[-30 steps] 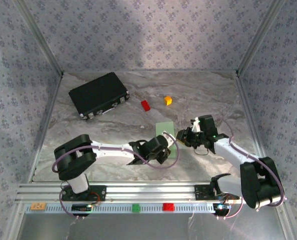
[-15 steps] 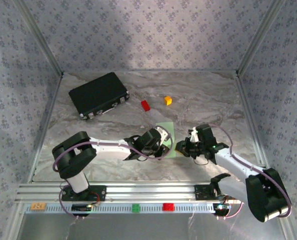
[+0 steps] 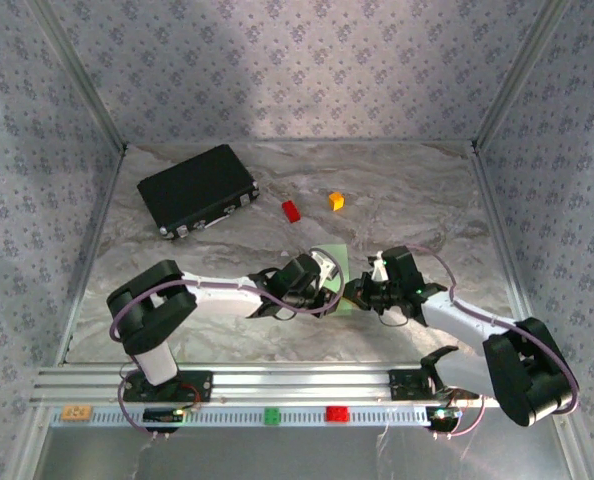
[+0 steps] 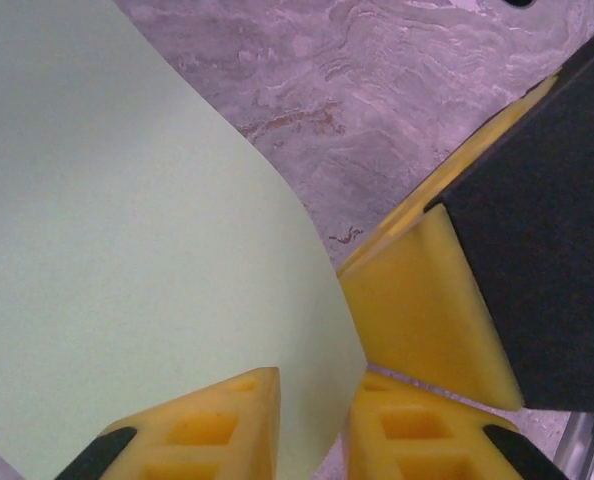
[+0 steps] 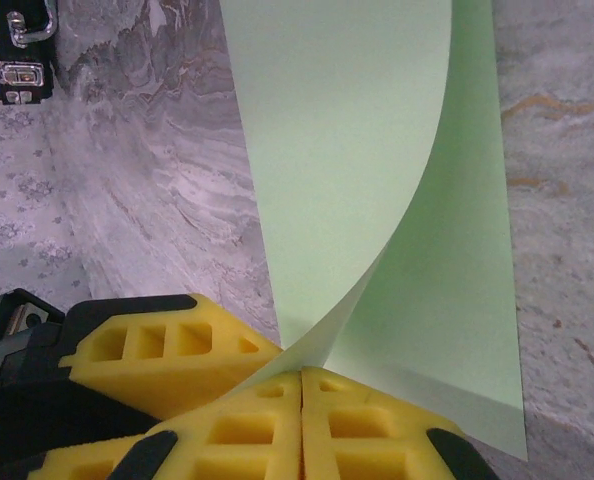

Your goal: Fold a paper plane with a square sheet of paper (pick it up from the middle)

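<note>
Both arms stretched low and inward, wrists meeting mid-worktop [image 3: 427, 200] towards the near edge. Right gripper [image 5: 302, 375] pinches the curled-up edge of the square sheet of paper [image 5: 357, 150]. Left gripper [image 4: 315, 388] jaws narrowly parted around that sheet.

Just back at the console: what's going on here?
Both arms meet mid-table over the square sheet of paper. The right end effector is shut on one edge, holding it up in a curl. The left end effector, close beside it, has its jaws slightly parted around the sheet's edge. No plane shape yet.
</note>
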`<state>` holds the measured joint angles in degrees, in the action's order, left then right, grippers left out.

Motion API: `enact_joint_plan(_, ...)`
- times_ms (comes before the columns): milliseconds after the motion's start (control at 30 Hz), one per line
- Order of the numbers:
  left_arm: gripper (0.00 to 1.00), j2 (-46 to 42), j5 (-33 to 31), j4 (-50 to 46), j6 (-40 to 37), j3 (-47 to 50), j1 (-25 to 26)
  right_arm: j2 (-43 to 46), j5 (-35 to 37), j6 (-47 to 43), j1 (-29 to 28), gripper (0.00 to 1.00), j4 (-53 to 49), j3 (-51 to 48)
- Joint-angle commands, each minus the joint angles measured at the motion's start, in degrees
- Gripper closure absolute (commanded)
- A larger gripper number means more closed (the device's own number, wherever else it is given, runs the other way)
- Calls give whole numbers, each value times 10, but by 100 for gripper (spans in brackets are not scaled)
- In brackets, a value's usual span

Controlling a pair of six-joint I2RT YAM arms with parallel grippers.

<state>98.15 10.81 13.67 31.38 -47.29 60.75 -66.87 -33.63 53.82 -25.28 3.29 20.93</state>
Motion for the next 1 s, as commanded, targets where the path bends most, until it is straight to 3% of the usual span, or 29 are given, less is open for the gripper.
enact_joint_plan(0, 75, 4, 17, 12, 5, 0, -5, -7, 6, 7, 2, 92, 10, 12)
enact_joint_plan(200, 71, 5, 23, 19, 5, -1, -12, -13, 4, 8, 3, 92, 12, 13)
enact_joint_plan(467, 74, 4, 28, 23, -1, -2, -17, -22, 0, 5, 3, 92, 14, 14)
enact_joint_plan(833, 90, 8, 36, 15, -12, -3, -24, -19, 0, 4, 6, 92, 7, 12)
enact_joint_plan(967, 95, 5, 37, 11, -16, -2, -28, -14, 28, -12, 6, 92, -37, 17)
